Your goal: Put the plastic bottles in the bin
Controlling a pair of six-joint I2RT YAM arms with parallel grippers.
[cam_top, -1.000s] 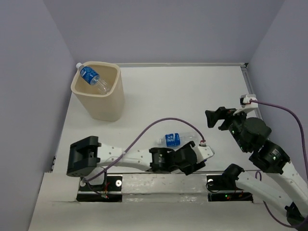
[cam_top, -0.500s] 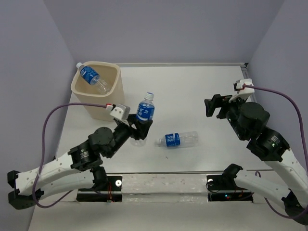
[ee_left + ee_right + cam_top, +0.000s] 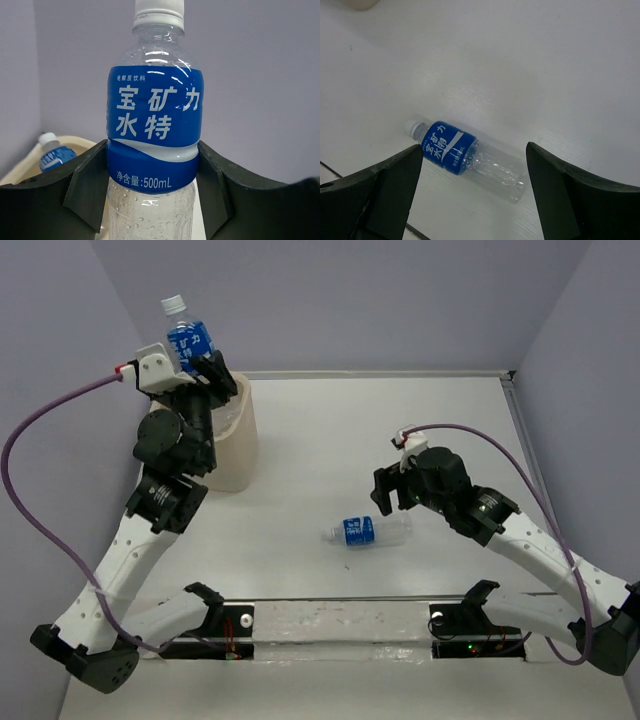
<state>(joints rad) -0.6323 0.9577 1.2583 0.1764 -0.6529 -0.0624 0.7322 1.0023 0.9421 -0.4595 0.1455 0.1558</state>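
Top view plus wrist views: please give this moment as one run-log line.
left gripper: shut on upright bottle, raised at bin | right gripper: open above lying bottle | another bottle inside bin

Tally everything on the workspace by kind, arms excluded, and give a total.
Plastic bottles: 3 (gripped bottle, lying bottle, binned bottle)
Bin: 1
Total: 4
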